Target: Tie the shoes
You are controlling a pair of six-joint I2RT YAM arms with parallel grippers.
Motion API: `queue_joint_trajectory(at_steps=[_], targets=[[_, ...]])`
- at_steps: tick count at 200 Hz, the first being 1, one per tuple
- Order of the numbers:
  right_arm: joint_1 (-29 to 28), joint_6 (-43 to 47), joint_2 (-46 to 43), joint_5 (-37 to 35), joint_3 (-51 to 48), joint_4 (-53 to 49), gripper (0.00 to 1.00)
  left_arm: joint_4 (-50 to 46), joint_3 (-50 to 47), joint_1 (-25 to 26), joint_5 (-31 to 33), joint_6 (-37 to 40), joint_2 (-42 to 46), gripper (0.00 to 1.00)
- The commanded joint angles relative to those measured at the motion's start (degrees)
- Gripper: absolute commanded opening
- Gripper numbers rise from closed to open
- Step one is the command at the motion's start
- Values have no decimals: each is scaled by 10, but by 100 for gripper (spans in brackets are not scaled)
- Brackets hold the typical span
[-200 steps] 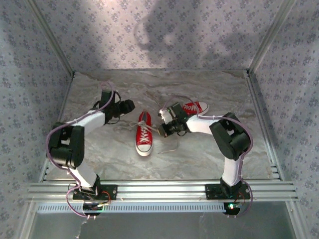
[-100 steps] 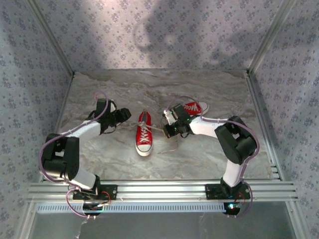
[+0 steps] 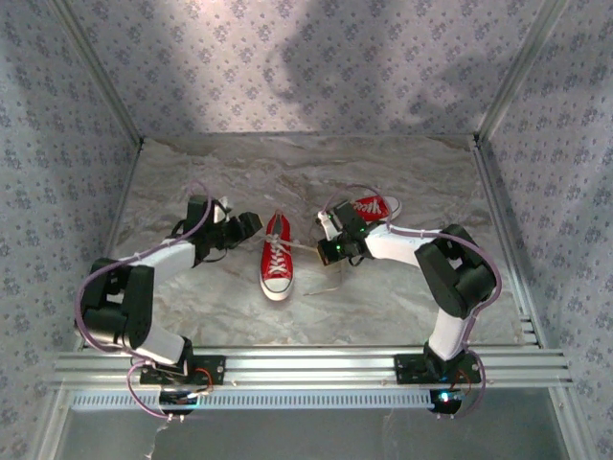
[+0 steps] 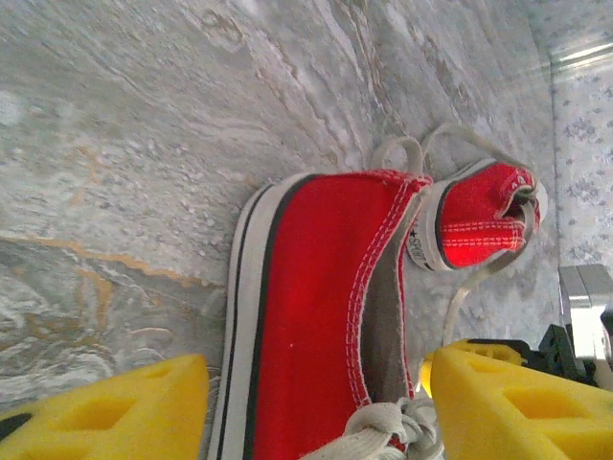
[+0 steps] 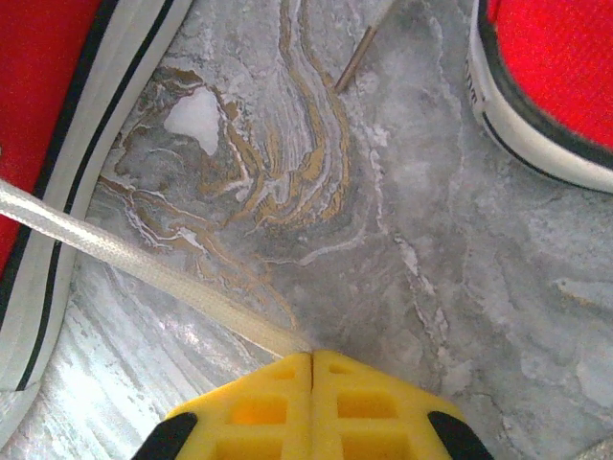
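Marbled tabletop (image 3: 383, 297) — shoe (image 3: 276, 257) before left jaws, lace (image 5: 144, 273) in right jaws

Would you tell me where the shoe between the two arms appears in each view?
Top external: middle shoe at centre, toe toward the bottom edge.
Left wrist: middle shoe lower centre, sole to the left.
Right wrist: middle shoe along the left edge.
Shared landmark: second shoe, up and right of it each time.

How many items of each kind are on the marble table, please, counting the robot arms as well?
Red canvas sneakers with white laces: 2 (centre, further right)
Black-and-white robot arms: 2 (left, right)
Total: 4
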State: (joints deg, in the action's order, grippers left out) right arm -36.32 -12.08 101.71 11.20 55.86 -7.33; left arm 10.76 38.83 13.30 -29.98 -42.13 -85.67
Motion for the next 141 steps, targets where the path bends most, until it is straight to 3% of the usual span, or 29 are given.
queue_joint_trajectory(at_steps=[1,30,50,64,80,111,141], targets=[[-3,-8,-16,-8,4,-20,0,31,7,8,-34,-1,-13,54],[-8,-8,-31,-19,12,-31,3,22,6,14,-27,6,-10,35],[-18,-5,-47,-47,28,-47,15,19,2,16,-19,9,-2,23],[-36,1,-54,-82,47,-65,31,17,2,18,-16,11,4,16],[-56,-1,-58,-108,70,-76,42,15,3,24,-16,14,7,11],[-84,-23,-52,-127,109,-70,46,17,1,29,-11,11,9,2],[-99,-62,-29,-108,168,-68,50,34,-6,31,-8,-1,15,0]])
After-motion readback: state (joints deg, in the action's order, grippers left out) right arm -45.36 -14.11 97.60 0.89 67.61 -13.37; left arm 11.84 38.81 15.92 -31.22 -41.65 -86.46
